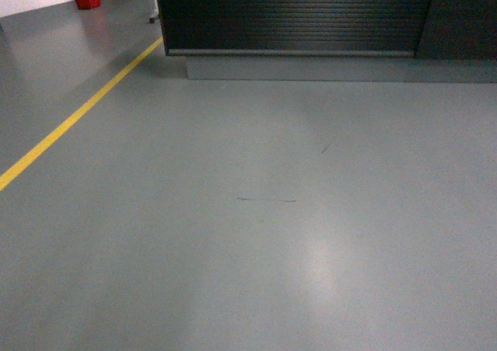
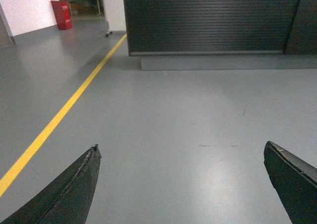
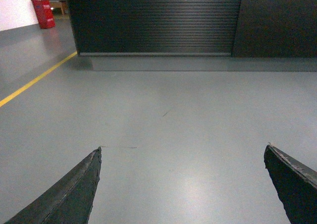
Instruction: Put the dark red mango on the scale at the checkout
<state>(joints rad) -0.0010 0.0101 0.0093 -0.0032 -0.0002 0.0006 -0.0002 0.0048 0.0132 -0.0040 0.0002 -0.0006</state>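
You are looking across a wide, smooth grey floor [image 1: 256, 242] that fills most of every view and carries a soft patch of reflected light near the middle of the head view. Ahead of you stands the checkout [image 1: 299, 13], a black counter with a horizontally ribbed front panel set on a plain grey plinth; only its front shows, so you cannot see its top. A flat, dark unribbed panel [image 3: 277, 21] adjoins the ribbed front on the right. A straight yellow line [image 1: 74, 122] painted on the floor runs diagonally from the lower left toward the counter's left corner. Far back on the left, beside a white wall [image 2: 27, 8], stands a red box-shaped object [image 2: 61, 14], too distant to identify. The left gripper [image 2: 181, 157] shows you two dark, tapered fingers [image 2: 74, 189] spread wide at the bottom corners of its wrist view, with nothing but bare floor between them. The right gripper [image 3: 183, 157] looks the same in its own view, its fingers [image 3: 74, 192] parted and holding nothing. Two thin dark scuff marks [image 1: 266, 200] lie on the floor between you and the counter. The dark red mango and the scale do not appear in any of your views, so you cannot tell where they are
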